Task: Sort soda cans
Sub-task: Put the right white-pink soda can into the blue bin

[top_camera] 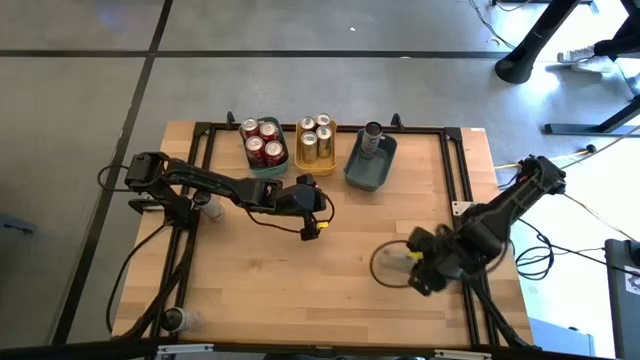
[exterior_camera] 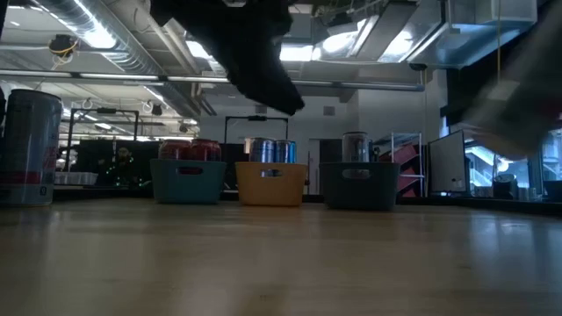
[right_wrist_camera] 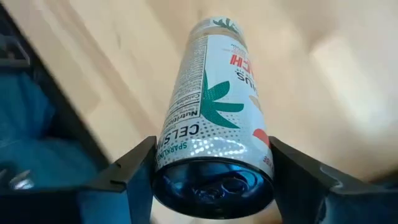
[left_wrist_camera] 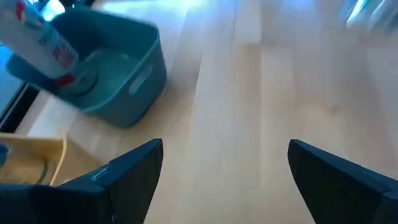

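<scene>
Where the high view looks down, a light wood table (top_camera: 300, 270) w/ black frame rails sits on grey floor. Teal tray (top_camera: 267, 163) holds red cans (top_camera: 262, 142), yellow tray (top_camera: 314, 160) holds gold cans (top_camera: 315, 136), grey-blue tray (top_camera: 368, 170) holds one dark can (top_camera: 372, 138), all along the far edge. Left gripper (top_camera: 312, 222) hangs mid-table nr the trays; right gripper (top_camera: 420, 268) is raised at the near right.

Low view: three trays in a row across the wood, workshop w/ ceiling lights and racks behind; another can (exterior_camera: 32, 147) stands at far left.

Left wrist view: fingers (left_wrist_camera: 134, 168) wide apart, nothing between them, bare wood below, grey-blue tray ahead.

Right wrist view: fingers (right_wrist_camera: 134, 171) closed against a white can (right_wrist_camera: 214, 118) w/ green leaf print and red lettering, lying sideways over the wood.
</scene>
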Robot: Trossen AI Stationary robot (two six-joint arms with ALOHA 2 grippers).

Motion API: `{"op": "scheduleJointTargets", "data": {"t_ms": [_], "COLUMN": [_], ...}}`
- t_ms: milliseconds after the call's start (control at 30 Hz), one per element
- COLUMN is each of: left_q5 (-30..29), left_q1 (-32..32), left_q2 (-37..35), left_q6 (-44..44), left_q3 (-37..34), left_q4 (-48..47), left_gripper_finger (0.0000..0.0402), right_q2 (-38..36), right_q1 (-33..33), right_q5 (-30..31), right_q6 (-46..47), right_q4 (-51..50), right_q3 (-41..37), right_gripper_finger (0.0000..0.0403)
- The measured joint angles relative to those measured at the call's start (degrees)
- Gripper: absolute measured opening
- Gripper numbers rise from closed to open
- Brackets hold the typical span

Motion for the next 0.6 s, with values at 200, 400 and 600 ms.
{"op": "scheduleJointTargets", "data": {"t_ms": [200, 400, 600], "left_q5": [7.4, 14.0, 13.9], "left_q1": [0.5, 0.7, 0.5], "left_q2": [0.0, 0.0, 0.0], "left_q6": [-2.6, -4.2, -4.6], "left_q3": [0.1, 0.1, 0.1], "left_q4": [5.7, 8.7, 10.2], "left_gripper_finger": [0.0325, 0.0291, 0.0264], "right_q2": [0.0, 0.1, 0.1], "right_q1": [-6.5, -11.4, -14.7], "right_q5": [7.9, 10.9, 11.0], "right_q6": [-15.6, -31.1, -42.4], "right_q4": [2.1, 8.8, 16.0], "right_q3": [0.1, 0.1, 0.0], "right_gripper_finger": [0.024, 0.024, 0.024]}}
